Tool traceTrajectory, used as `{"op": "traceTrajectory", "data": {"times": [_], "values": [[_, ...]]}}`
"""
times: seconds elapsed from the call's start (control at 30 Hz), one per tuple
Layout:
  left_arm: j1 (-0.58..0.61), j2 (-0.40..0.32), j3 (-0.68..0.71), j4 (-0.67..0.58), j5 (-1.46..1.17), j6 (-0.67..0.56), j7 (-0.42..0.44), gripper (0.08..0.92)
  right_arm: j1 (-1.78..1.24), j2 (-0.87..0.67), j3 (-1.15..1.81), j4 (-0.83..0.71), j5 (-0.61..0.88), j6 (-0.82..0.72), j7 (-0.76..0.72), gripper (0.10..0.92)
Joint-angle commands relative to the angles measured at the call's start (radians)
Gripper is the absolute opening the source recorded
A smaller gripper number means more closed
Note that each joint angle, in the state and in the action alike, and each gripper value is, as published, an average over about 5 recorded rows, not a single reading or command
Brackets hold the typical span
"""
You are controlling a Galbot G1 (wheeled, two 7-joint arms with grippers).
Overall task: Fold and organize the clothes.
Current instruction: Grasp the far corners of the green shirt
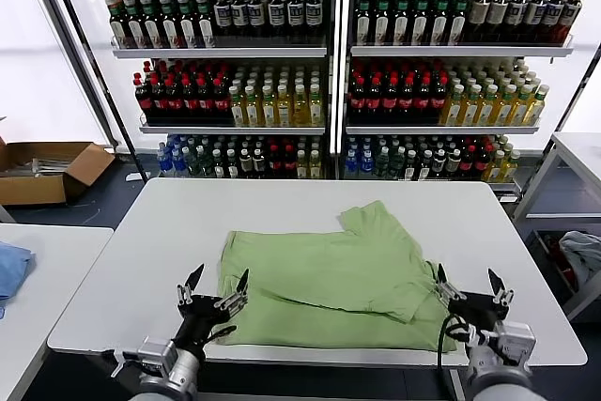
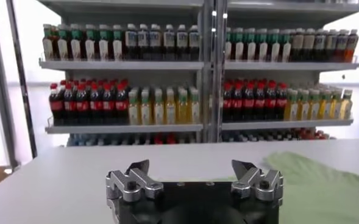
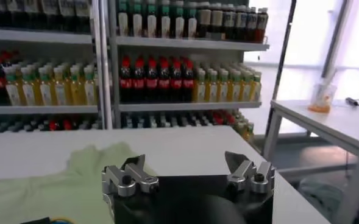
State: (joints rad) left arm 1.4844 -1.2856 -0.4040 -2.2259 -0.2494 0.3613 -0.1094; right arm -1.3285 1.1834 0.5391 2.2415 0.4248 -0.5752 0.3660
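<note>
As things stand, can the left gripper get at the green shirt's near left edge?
Probably yes: the left gripper is open beside the green shirt, with nothing between them.

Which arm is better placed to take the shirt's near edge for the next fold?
Neither clearly. The left gripper and right gripper both stand open at the near corners of the green shirt, so probably both together.
</note>
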Motion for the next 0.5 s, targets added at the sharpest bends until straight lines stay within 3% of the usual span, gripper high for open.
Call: {"op": "traceTrajectory", "data": {"times": [0.03,0.23,0.5], "values": [[-0.365,0.153,0.032,0.278,-0.162,0.032,0.039,0.823,0.387,-0.212,-0.073,-0.290,0.156,-0.003,-0.119,0.823],[-0.555,0.222,0.132,0.460,-0.244,0.060,0.047,0.823,0.648,-0.310,-0.260,-0.573,0.217,0.002,-0.181,0.823],[-0.742,0.242,0.233,0.645,-0.331,0.082,0.037,0.823,0.896,-0.219,-0.386,-0.828,0.163,0.031,-0.232,0.823]]}}
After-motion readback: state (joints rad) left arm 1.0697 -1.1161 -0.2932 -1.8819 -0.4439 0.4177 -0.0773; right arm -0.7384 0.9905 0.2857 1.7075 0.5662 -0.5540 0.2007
